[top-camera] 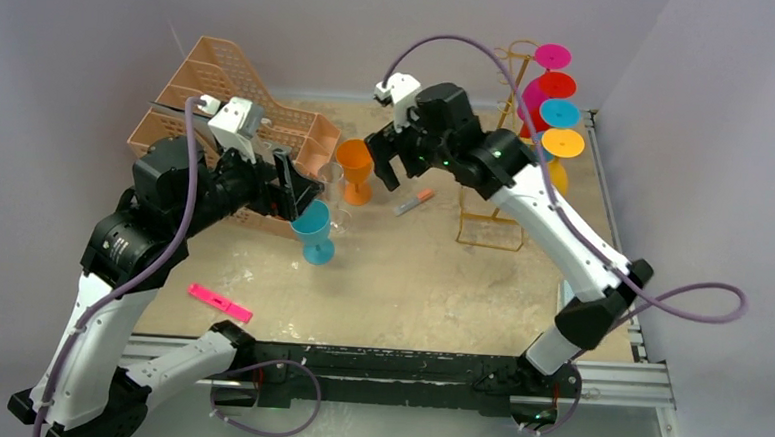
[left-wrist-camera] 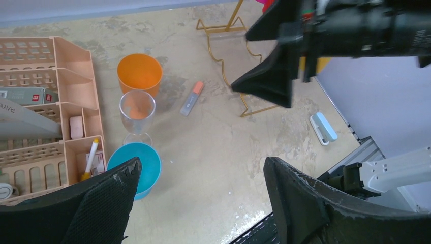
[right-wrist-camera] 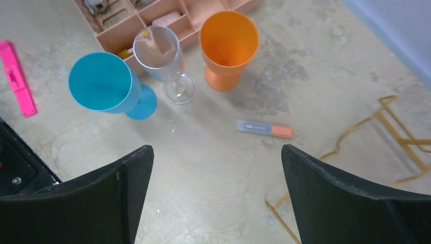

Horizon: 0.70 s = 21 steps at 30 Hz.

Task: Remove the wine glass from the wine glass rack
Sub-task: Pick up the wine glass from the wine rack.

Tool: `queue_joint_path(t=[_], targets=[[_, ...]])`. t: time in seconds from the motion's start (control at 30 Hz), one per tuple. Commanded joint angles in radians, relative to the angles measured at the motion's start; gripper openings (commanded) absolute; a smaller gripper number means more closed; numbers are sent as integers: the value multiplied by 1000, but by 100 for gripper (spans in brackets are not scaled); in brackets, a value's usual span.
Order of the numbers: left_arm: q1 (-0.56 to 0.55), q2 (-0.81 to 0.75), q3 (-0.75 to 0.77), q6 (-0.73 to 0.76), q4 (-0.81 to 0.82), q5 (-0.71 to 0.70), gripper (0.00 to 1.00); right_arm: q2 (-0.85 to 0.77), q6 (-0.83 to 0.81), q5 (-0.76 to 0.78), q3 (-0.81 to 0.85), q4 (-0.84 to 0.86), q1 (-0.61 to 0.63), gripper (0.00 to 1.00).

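Note:
The gold wire wine glass rack (top-camera: 509, 135) stands at the back right, and several coloured wine glasses hang on it, among them a pink one (top-camera: 552, 56) and an orange one (top-camera: 563, 144). Its wire base (right-wrist-camera: 392, 121) shows in the right wrist view. Left of the rack, three glasses stand upright on the table: orange (top-camera: 354, 167), clear (top-camera: 336, 194) and blue (top-camera: 315, 231). My right gripper (top-camera: 386, 164) hangs open high above the table, holding nothing. My left gripper (top-camera: 300, 190) is open high above the table, also with nothing in it.
A peach lattice organiser (top-camera: 229, 100) holding small items stands at the back left. A pink marker (top-camera: 219, 302) lies near the front left. A grey and orange highlighter (top-camera: 413, 202) lies between the glasses and the rack. A small white and blue item (left-wrist-camera: 322, 127) lies by the right edge.

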Motion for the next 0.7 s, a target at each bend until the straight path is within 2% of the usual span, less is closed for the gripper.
queue_joint_path(t=[0.0,0.13,0.23,0.43,0.67], targets=[[3,9,8,-6,15,-4,89,-139,5,148,7,-42,-4,97],[3,14,12,0,5,22,89,-266,17,430,-104,-56,-8,99],[3,19,13,7,11,33,89,-370,7,522,-173,-27,-30,99],[3,40,21,5,12,75,89,-406,144,470,-79,-198,-251,99],[4,56,20,-4,26,102,89,-339,296,196,68,-383,-623,99]])
